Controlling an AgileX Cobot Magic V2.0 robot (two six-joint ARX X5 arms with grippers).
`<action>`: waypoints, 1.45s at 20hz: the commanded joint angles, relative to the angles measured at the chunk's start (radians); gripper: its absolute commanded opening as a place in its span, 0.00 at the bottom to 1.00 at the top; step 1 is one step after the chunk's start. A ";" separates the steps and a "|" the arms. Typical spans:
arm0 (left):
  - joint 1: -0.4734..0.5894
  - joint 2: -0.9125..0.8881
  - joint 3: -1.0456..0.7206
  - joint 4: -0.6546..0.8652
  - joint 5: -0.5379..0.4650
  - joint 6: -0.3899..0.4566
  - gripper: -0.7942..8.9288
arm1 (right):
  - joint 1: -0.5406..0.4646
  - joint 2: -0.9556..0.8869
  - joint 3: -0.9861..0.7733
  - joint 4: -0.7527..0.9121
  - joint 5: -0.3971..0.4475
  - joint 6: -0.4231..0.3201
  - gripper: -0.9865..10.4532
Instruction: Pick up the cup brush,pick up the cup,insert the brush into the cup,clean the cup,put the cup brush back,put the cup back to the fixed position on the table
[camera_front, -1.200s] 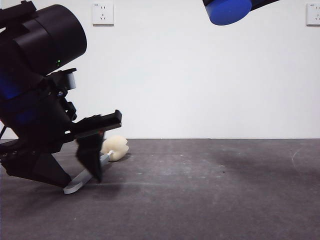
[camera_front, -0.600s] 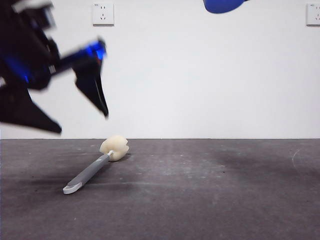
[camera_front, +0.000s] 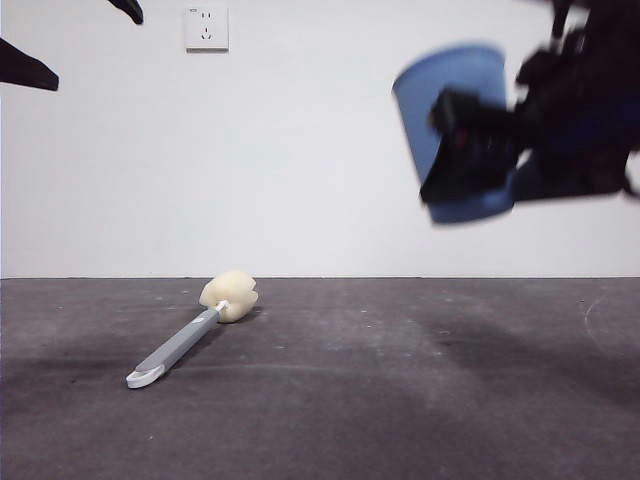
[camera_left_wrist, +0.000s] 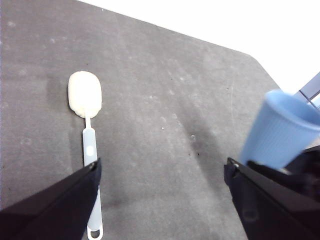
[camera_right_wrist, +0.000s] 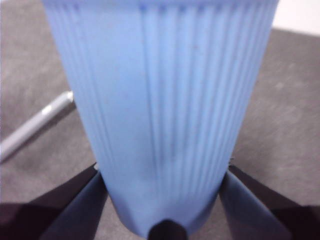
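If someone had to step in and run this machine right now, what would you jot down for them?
Left claw: open, empty, raised above the table.
Right claw: shut on the blue cup, held in the air and tilted.
Brush: lying flat on the table, sponge end toward the wall.
Done: the brush is back on the table.
Left: set the cup down at its spot.

No readable text, label, brand, number or sign is showing in any of the views. The wall socket (camera_front: 206, 27) in the front view is carrying a tiny dark mark at its top edge, but it is appearing far too small to read. The cup (camera_right_wrist: 162, 110), the cup brush (camera_left_wrist: 86, 117) and the worktop (camera_front: 400, 400) are showing no lettering at all.
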 joint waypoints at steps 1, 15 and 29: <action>0.001 -0.012 -0.005 -0.016 0.021 0.016 0.51 | -0.015 0.109 -0.011 0.104 -0.009 -0.005 0.08; 0.001 -0.014 -0.005 -0.086 0.017 0.058 0.51 | -0.116 0.476 -0.011 0.485 -0.058 -0.017 0.08; 0.001 -0.014 -0.005 -0.081 0.016 0.095 0.51 | -0.248 0.690 -0.011 0.600 -0.245 -0.050 0.08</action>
